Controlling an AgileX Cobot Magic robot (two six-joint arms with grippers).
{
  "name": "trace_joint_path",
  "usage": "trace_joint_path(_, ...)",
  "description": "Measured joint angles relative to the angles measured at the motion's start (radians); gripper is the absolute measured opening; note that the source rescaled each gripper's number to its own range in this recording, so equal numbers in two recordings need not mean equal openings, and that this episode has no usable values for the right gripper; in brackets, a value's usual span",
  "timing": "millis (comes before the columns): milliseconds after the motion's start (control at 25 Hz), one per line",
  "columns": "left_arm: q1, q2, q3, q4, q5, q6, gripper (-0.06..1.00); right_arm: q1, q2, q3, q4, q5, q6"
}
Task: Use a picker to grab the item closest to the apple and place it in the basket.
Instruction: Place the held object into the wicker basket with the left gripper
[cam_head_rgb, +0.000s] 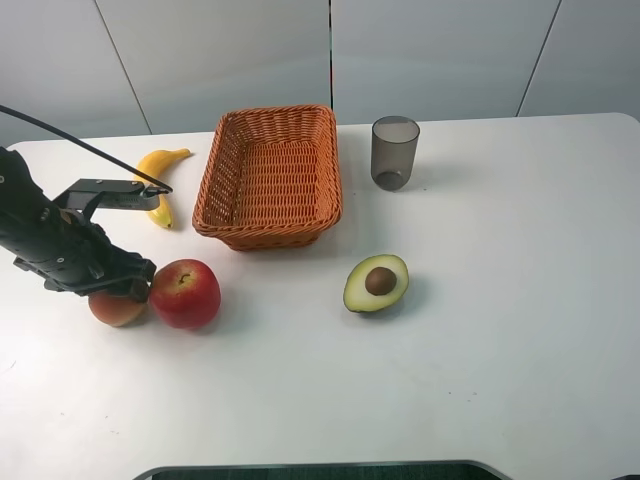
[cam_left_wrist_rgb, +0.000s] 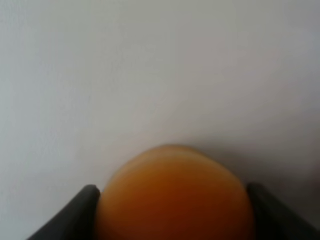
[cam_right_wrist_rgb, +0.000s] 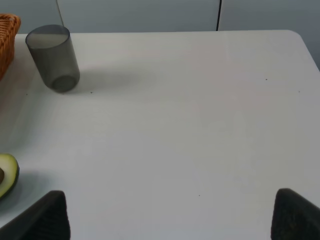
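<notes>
The picker (cam_head_rgb: 60, 245), a black jointed arm with a grey bar (cam_head_rgb: 110, 187) and a thin cable (cam_head_rgb: 80, 145), reaches down at the table's left. Its clamp, my left gripper (cam_head_rgb: 120, 288), sits over the small orange-pink fruit (cam_head_rgb: 115, 310), which rests on the table against the red apple (cam_head_rgb: 186, 293). In the left wrist view the fruit (cam_left_wrist_rgb: 172, 200) fills the gap, and both black fingers (cam_left_wrist_rgb: 80, 212) press its sides. The wicker basket (cam_head_rgb: 272, 170) stands empty behind the apple. My right gripper (cam_right_wrist_rgb: 170, 215) is open over bare table.
A banana (cam_head_rgb: 158, 175) lies left of the basket, just behind the picker. A grey cup (cam_head_rgb: 394, 152) stands right of the basket. A halved avocado (cam_head_rgb: 377, 283) lies in front of the basket, towards the middle. The right wrist view also shows the cup (cam_right_wrist_rgb: 52, 57) and the avocado's edge (cam_right_wrist_rgb: 7, 175).
</notes>
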Motion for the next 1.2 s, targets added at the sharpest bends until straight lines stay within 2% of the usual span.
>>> trace_joint_path(920,0.0,0.0,0.0,-0.014,-0.031,0.0,0.01,0.0,0.0,0.0,0.0,0.0,0.0)
trace_joint_path(1200,0.002,-0.031,0.0,0.024,0.048,0.0,0.01,0.0,0.0,0.0,0.0,0.0,0.0)
